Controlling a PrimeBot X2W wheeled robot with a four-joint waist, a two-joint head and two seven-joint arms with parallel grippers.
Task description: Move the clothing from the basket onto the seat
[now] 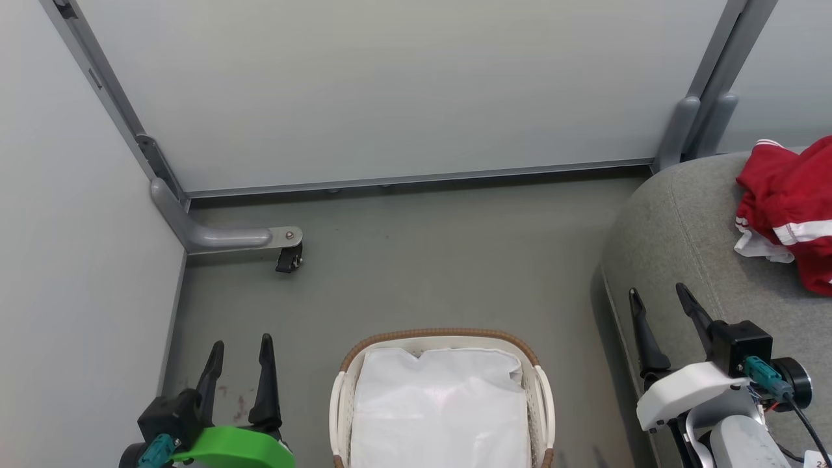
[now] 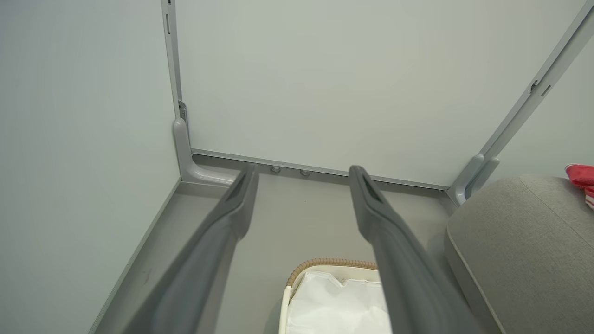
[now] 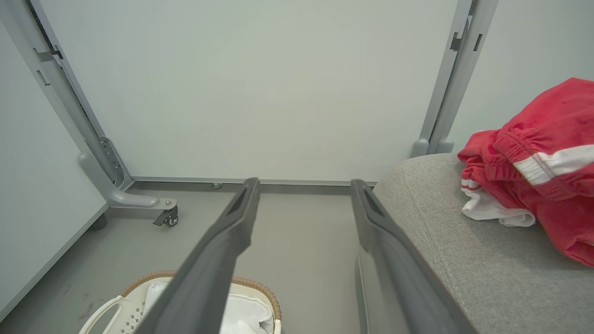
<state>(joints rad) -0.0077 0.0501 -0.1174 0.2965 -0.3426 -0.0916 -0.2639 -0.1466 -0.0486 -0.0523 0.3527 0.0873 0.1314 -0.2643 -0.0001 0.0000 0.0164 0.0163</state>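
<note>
The basket is set on the grey floor, and a white liner cloth is seen lying inside it. The clothing, a red heap with white stripes, is found well to the right of the basket and farther back, resting on the seat, which is placed just right of the basket. The left gripper is held just left of the basket, above the floor, with its fingers spread apart and empty. The right gripper is held to the right of the basket, over the seat's near edge, with its fingers likewise spread and empty, apart from the clothing.
</note>
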